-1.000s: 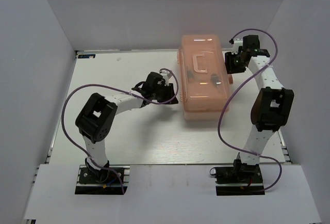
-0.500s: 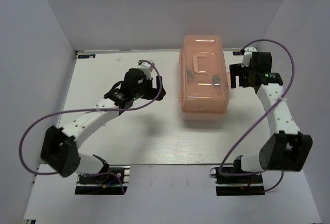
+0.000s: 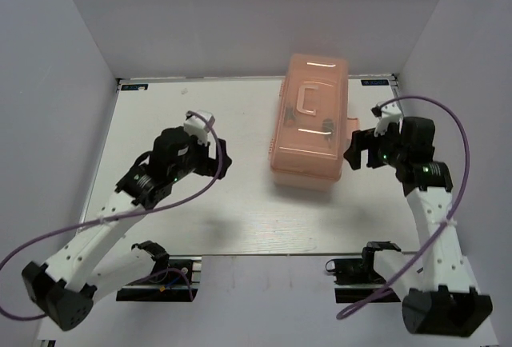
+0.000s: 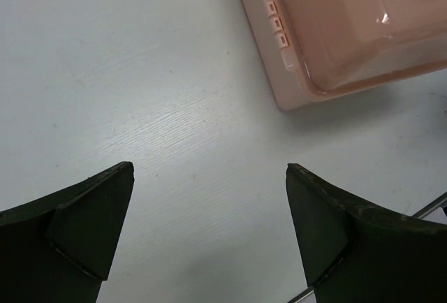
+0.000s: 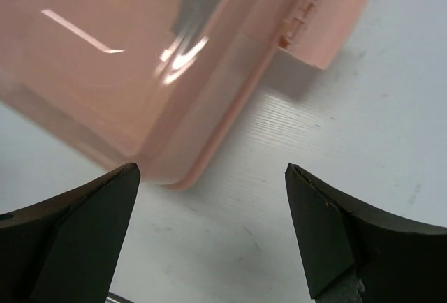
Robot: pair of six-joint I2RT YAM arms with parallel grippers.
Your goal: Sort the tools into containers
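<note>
The translucent peach-pink toolbox [image 3: 310, 123] lies with its lid down at the table's centre right, slightly skewed. A dark shape [image 3: 326, 125] shows faintly through the lid; the tools and the containers are otherwise hidden inside. My left gripper [image 3: 222, 157] hovers open over bare table to the box's left, and the box's corner [image 4: 335, 31] fills the upper right of the left wrist view. My right gripper [image 3: 354, 149] is open beside the box's right side, with the box [image 5: 119, 58] and its side latch [image 5: 325, 17] ahead of the empty jaws.
White walls [image 3: 64, 83] close in the table on the left, back and right. Purple cables [image 3: 448, 123] loop from both arms. The table's near edge [image 4: 433, 207] shows at the lower right of the left wrist view.
Both grippers have opened and risen, the left moving away from the toolbox's side and the right toward the near edge. The toolbox has turned slightly, its near end shifting left.
</note>
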